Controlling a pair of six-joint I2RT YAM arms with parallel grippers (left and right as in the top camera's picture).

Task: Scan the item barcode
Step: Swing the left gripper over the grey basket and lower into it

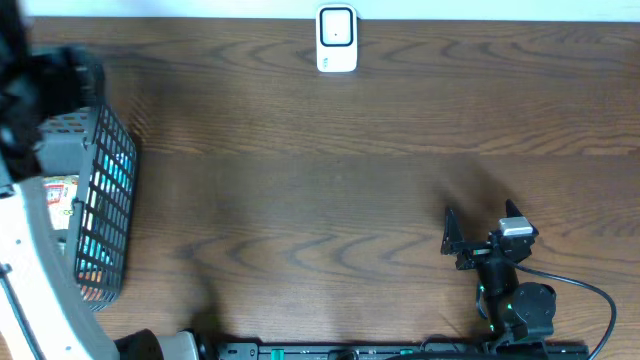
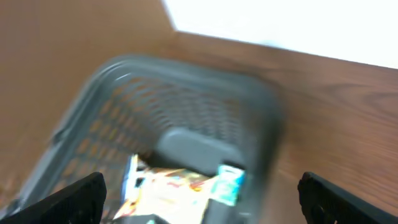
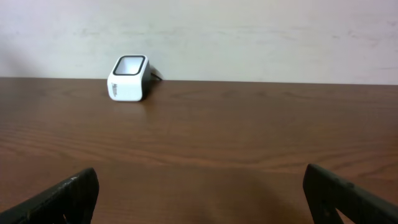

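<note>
The white barcode scanner (image 1: pixel 336 40) stands at the table's far edge, and the right wrist view shows it ahead to the left as the scanner (image 3: pixel 129 78). A grey mesh basket (image 1: pixel 104 215) at the left holds items: a yellow-and-white packet (image 2: pixel 171 191) and a teal pack (image 2: pixel 230 183), both blurred. My left gripper (image 2: pixel 202 205) hangs open above the basket's contents and holds nothing. My right gripper (image 1: pixel 481 222) rests open over bare table at the near right, facing the scanner, its fingertips (image 3: pixel 65 198) wide apart.
The left arm's white link (image 1: pixel 30 270) runs along the basket's left side. A black cable (image 1: pixel 590 290) loops by the right arm's base. The brown wooden table (image 1: pixel 320 200) lies between the basket and the right arm.
</note>
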